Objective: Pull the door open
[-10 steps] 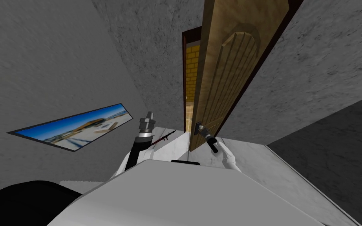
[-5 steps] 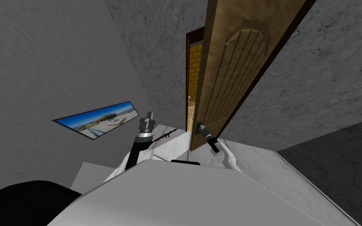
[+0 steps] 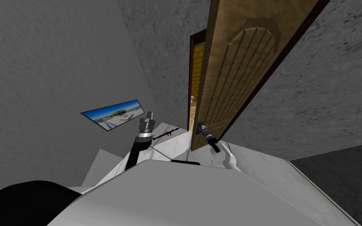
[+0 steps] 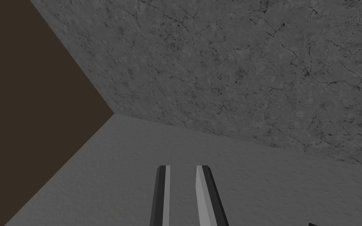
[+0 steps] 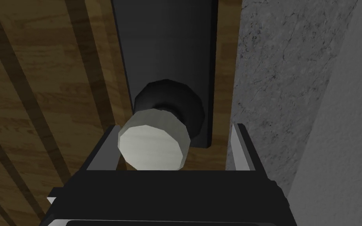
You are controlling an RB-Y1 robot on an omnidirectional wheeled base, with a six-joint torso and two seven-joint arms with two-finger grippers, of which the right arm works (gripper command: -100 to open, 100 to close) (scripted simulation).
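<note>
The brown wooden door stands ajar, and a yellow brick wall shows through the gap. Its pale round knob sits on a black plate. My right gripper is at the knob. In the right wrist view the knob lies between the open fingers of that gripper: one finger touches it, while the other stands apart. My left gripper is raised to the left of the door, with its fingers open and holding nothing.
The dark red door frame borders the gap. Grey walls close in on both sides. A framed picture hangs low on the left wall. A thin dark red rod-like thing lies on the pale floor near the left arm.
The whole head view has shifted, so I have turned: the wall picture slid right and the door leans further right. My right gripper has stayed at the knob.
</note>
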